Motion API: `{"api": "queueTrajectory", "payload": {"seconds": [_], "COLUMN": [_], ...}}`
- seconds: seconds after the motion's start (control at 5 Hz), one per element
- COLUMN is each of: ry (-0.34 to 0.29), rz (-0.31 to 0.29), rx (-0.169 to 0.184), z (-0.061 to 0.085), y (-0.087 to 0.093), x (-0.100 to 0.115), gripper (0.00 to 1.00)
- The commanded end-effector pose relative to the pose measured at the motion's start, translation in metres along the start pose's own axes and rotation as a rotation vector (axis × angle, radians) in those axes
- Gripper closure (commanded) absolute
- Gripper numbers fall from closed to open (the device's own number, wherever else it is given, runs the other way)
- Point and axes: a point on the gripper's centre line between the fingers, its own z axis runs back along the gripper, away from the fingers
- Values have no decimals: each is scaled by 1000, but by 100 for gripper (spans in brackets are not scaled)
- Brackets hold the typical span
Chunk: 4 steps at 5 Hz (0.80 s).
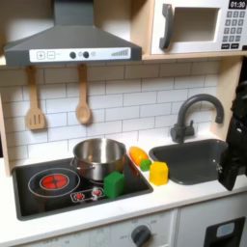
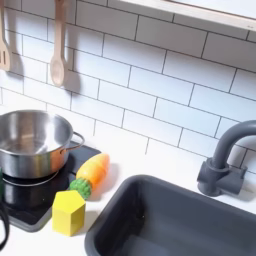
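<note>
Second exterior view: carrot [image 2: 92, 172] apparently slants, leafy end toward yellow block [image 2: 68, 212].

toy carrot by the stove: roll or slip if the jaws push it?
The toy carrot looks like smooth, rigid plastic, so probably light and a bit slippery. Its rounded, tapered body lies on its side, so a push would likely roll it in a curve. The yellow block and pot nearby might stop it.

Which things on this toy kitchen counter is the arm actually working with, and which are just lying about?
In hand: nothing. Nearby: sink; end effector, at its right end in the first exterior view; yellow block, nearest loose piece.
Lying about: carrot, green block, pot, faucet, wooden spoon, wooden spatula.
</note>
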Motion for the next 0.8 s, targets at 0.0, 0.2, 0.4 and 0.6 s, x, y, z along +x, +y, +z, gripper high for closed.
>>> {"api": "queueTrajectory", "payload": {"seconds": [0.0,0.2,0.4,0.6], "ry": [-2,0,16,32], "rz": [0,-4,-10,-29], "rx": [0,-5,-8,-21], "z": [0,-6,-14,-24], "y": [0,3,9,11], "x": [0,13,24,38], "gripper": [0,0,0,0]}}
